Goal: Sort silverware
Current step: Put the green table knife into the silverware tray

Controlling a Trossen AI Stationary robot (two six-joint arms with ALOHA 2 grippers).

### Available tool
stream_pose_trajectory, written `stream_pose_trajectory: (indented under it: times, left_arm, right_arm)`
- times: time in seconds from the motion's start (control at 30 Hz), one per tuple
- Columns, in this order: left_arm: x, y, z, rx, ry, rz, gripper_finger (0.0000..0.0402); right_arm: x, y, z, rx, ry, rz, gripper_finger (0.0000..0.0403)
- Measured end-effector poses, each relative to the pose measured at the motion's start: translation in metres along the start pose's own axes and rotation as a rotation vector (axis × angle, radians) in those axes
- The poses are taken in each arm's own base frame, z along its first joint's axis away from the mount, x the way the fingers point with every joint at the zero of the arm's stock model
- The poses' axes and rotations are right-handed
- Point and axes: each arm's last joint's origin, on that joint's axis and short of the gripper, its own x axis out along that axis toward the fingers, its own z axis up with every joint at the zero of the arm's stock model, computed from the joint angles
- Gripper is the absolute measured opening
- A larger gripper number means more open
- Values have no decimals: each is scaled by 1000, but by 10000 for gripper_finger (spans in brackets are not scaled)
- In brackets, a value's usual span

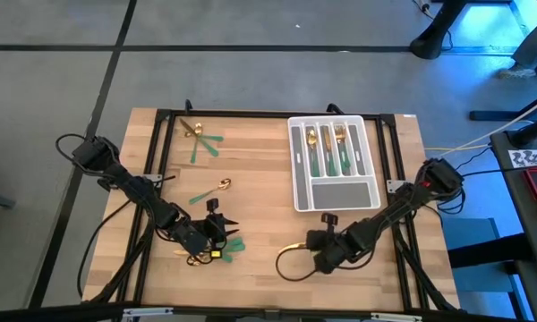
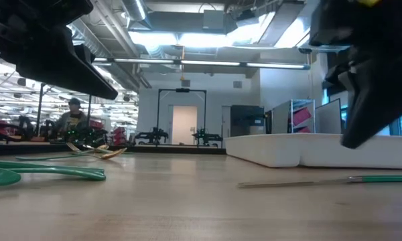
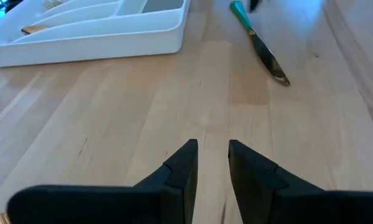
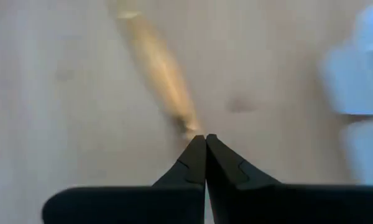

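The right gripper [image 4: 205, 138] has its fingers pressed together, tips at the blade end of a gold knife [image 4: 158, 68] lying flat on the wooden table [image 1: 259, 179]. It sits just in front of the grey-white tray [image 1: 334, 201], the landmark here. The left gripper [image 3: 210, 149], fingers slightly spread and empty, hovers low, well to the tray's left, near loose green-handled pieces [image 1: 228, 248].

Three pieces already lie in the tray's slots [image 1: 327, 148]; a spoon [image 1: 213, 189] and a small cluster [image 1: 201, 139] lie further left of the tray.

The flat knife probably needs its fingers reopened, lowered astride the handle, then closed firmly before lifting.
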Motion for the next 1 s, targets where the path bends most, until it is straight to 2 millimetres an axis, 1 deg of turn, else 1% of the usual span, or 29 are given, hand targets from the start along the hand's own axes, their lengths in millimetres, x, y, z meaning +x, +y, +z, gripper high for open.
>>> stream_pose_trajectory:
  times: [0.1, 0.17, 0.27, 0.47, 0.53, 0.6, 0.7, 0.83, 0.9, 1.0]
  left_arm:
    - [0, 0, 0, 0, 1, 0, 81]
    - [0, 0, 0, -2, 2, 1, 81]
    - [0, 0, 0, -1, 2, 1, 81]
    - [2, 2, 1, -46, 2, 11, 81]
    - [3, 4, 1, -71, 1, 16, 81]
    - [5, 6, 2, -93, -1, 24, 81]
    - [8, 8, 5, -122, -16, 31, 81]
    - [9, 9, 9, -143, -38, 30, 81]
    - [9, 9, 10, -137, -51, 25, 81]
    - [8, 7, 11, -100, -59, 11, 81]
  right_arm:
    - [6, -3, -11, -3, -57, -80, 8]
    - [12, -4, -17, 15, -107, -81, 25]
    - [24, -5, -24, 50, -179, -16, 66]
    - [40, -11, -39, 42, -320, 89, 170]
    - [44, -16, -48, 43, -346, 110, 195]
    - [48, -21, -58, 56, -364, 143, 209]
    - [51, -29, -79, 83, -400, 191, 210]
    - [49, -38, -106, 98, -451, 233, 181]
    - [48, -40, -114, 94, -465, 242, 163]
    - [48, -40, -117, 87, -463, 237, 141]
